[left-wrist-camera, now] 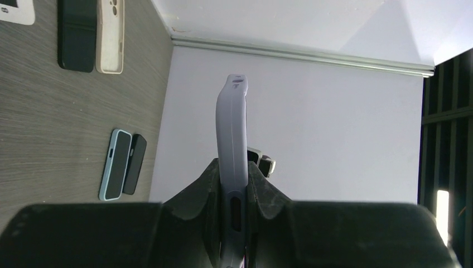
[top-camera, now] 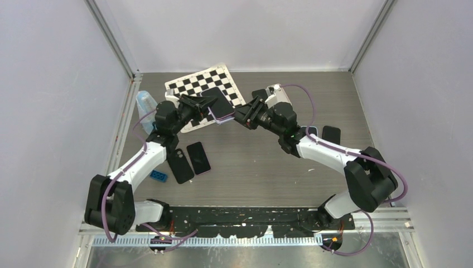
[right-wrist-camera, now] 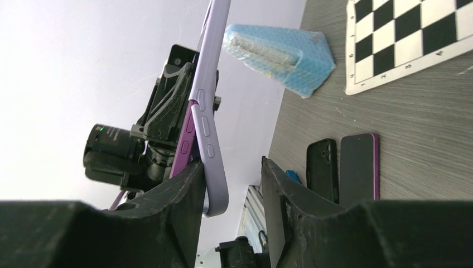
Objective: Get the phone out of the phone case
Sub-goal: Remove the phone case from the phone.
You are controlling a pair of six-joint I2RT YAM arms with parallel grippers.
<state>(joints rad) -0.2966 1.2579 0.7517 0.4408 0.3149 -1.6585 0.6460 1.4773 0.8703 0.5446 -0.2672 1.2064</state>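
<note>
left gripper is clamped tight on the lavender phone case, seen edge-on, long axis running straight out from the fingers. there's a tiny mark near its far tip, too small to read. from above, the phone sits in it dark face up, held over the checkerboard, pointing across at the right gripper. that one's jaws stand apart, the case's end between them, against 1 finger.

Phone case lower end hidden between left claw fingers.
</note>
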